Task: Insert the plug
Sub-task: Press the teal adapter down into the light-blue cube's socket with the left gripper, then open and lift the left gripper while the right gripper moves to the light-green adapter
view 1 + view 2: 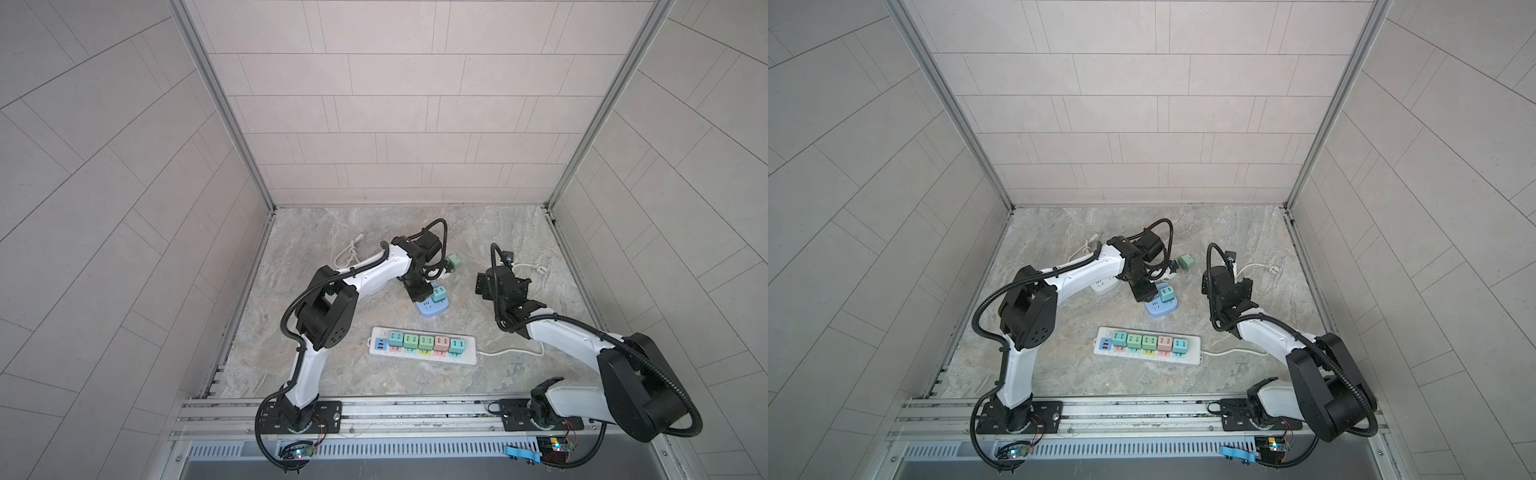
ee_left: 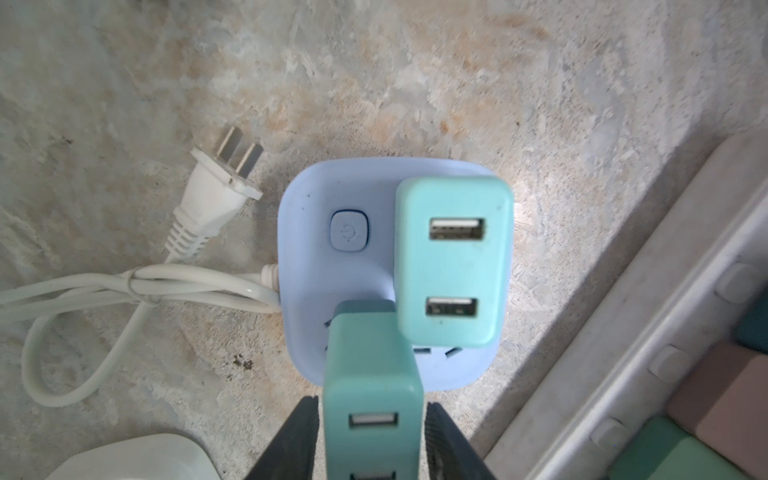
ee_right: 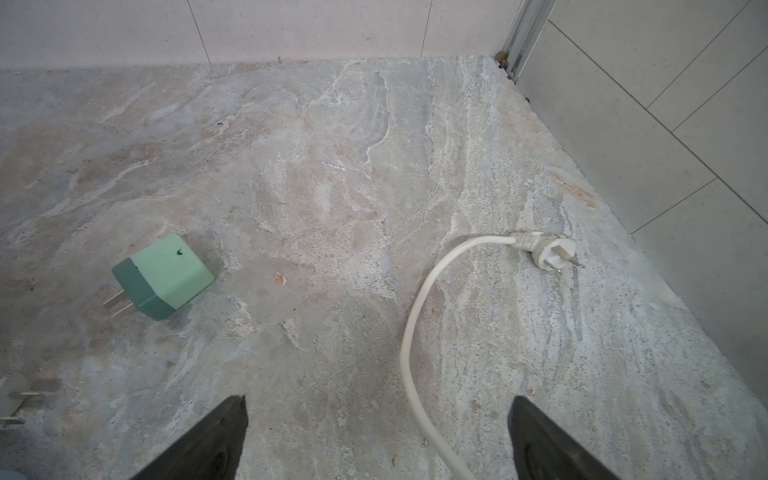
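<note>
Aqua charger (image 2: 453,262) on blue socket (image 2: 299,232), beside plug (image 2: 370,374)

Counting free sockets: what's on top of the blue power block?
One teal charger plugged in; the left claw holds a second charger over the block. Sockets beneath both are hidden.

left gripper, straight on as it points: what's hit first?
The teal USB charger held in the left gripper would meet the blue power cube first, at its socket face beside the plugged-in light-teal charger. Depth unclear; it may already touch.
</note>
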Available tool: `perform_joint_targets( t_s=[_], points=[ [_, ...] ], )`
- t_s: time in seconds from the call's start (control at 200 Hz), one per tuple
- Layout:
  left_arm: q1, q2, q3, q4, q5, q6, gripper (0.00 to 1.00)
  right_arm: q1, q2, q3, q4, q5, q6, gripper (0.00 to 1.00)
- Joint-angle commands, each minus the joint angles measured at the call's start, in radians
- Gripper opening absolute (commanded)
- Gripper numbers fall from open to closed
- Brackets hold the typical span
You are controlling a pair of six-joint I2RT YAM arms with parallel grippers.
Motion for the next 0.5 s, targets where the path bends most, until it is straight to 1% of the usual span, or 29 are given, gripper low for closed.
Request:
perform_joint_targets(
  t_s=[0.0, 0.075, 0.225, 0.32, 0.435, 0.495],
  points=[
    [-0.007, -0.036, 0.017, 0.004, 0.000, 0.001, 0.45, 0.007, 0.004, 0.025, -0.015, 0.026, -0.008, 1.00],
    [-0.007, -0.030, 0.018, 0.010, 0.005, 0.001, 0.43, 0.008, 0.004, 0.026, -0.016, 0.026, -0.008, 1.00],
    [-0.007, -0.018, 0.018, 0.025, 0.003, -0.007, 0.36, 0.009, 0.004, 0.025, -0.016, 0.026, -0.008, 1.00],
    [-0.007, -0.012, 0.014, 0.038, 0.007, -0.009, 0.33, 0.009, 0.005, 0.026, -0.017, 0.028, -0.010, 1.00],
    [-0.007, 0.002, 0.015, 0.038, 0.014, -0.009, 0.21, 0.011, 0.006, 0.027, -0.016, 0.029, -0.009, 1.00],
    [-0.007, 0.008, 0.013, 0.036, 0.020, -0.009, 0.17, 0.010, 0.005, 0.027, -0.018, 0.029, -0.008, 1.00]
  ],
)
